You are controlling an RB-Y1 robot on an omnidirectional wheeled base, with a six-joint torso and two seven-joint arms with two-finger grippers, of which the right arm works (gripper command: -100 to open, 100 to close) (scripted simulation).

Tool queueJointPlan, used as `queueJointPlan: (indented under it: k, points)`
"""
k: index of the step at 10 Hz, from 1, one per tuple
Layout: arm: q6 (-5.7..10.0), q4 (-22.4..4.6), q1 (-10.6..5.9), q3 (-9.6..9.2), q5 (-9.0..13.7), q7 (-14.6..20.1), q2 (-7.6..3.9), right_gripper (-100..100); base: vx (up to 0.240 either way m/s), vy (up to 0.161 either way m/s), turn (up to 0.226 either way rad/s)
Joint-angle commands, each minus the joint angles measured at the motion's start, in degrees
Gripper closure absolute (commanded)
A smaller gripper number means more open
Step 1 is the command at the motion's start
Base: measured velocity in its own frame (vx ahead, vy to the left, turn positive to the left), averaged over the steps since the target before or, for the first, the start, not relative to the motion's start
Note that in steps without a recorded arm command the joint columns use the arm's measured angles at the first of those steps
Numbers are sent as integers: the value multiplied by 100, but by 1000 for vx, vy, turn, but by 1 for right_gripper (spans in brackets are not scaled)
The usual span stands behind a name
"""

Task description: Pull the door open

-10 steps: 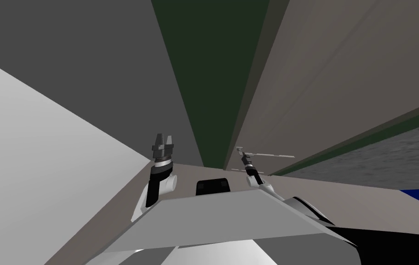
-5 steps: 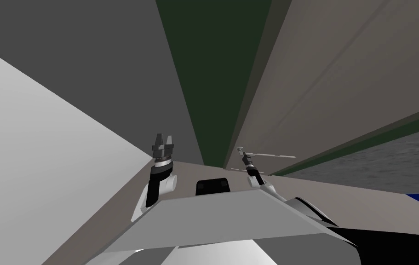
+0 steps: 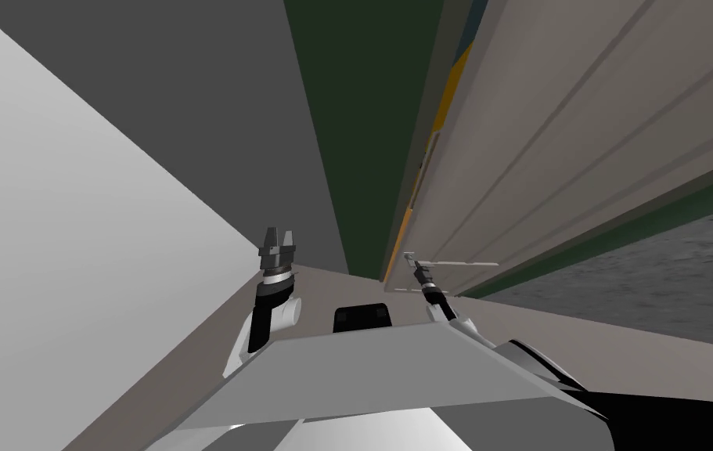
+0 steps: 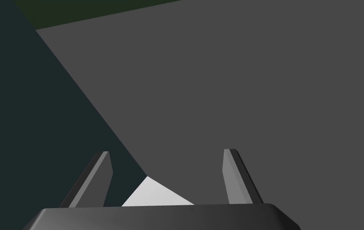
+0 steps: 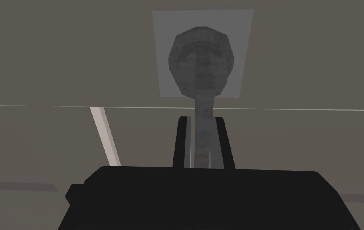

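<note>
Flat, even simulator light, edges crisp; white wall (image 3: 49,258) brightest in the head view, whose wide lens rolls and splays planes toward the corners; both wrist views dim, door handle (image 5: 199,64) murky mottled grey.

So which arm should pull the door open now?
Right. The right jaws are shut on the door handle, so it can pull; the left jaws stand open, holding nothing, away from the door.
</note>
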State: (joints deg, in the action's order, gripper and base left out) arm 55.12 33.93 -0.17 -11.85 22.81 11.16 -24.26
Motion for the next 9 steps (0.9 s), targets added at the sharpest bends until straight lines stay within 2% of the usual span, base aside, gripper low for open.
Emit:
queueJointPlan:
  k: [1, 2, 3, 4, 5, 9]
  points:
    - [73, 83, 97, -133, -52, 136, -83, 100, -237, -71, 130]
    - [103, 91, 124, -173, -67, 183, -119, 100, -210, -74, 125]
    - [85, 24, 82, -136, -51, 154, -100, 100, -87, -29, 27]
    - [221, 22, 187, -252, -72, 260, -179, 100, -160, -59, 147]
    - [256, 23, 210, -277, -76, 284, -201, 100, -182, -39, 156]
    - [592, 34, 424, -516, -107, 510, -410, 100, -202, -61, 130]
